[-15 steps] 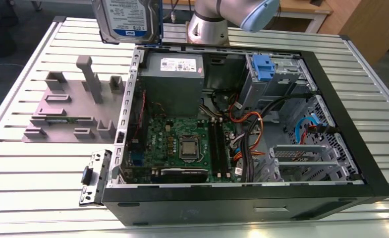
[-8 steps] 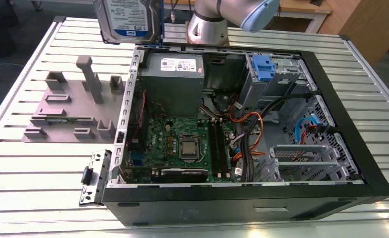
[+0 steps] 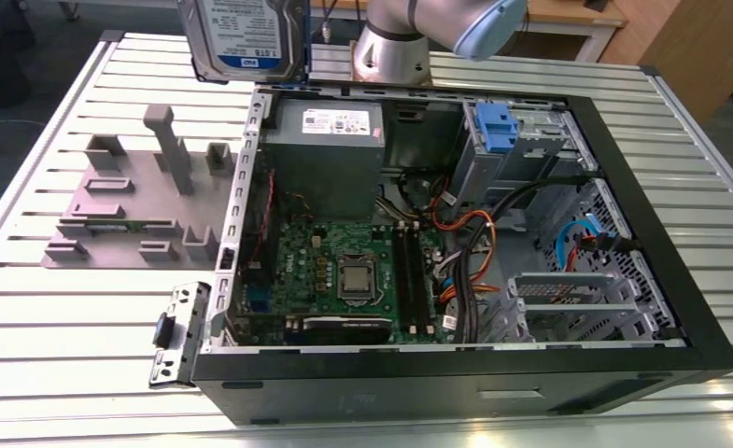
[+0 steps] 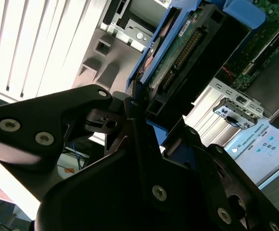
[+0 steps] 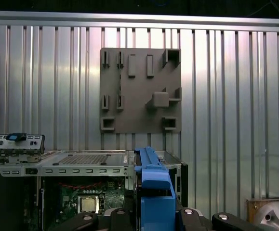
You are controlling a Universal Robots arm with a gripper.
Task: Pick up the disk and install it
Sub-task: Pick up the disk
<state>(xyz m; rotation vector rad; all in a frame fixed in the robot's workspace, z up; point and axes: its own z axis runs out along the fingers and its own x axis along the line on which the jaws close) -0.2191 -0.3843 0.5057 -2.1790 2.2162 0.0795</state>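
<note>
Off the open black computer case's (image 3: pixel 466 383) eleven o'clock in the exterior view, the black gripper (image 4: pixel 153 113) clamps the silver, blue-bracketed disk (image 3: pixel 247 37) upright.

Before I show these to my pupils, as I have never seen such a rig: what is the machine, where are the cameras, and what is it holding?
It is one robot arm at a metal table. The exterior view looks on from off the arm; both wrist views ride on it. On the table lie an open computer case and a grey holder block. The arm's tool is clamped on the disk, a drive in a blue frame, raised above the table.
</note>
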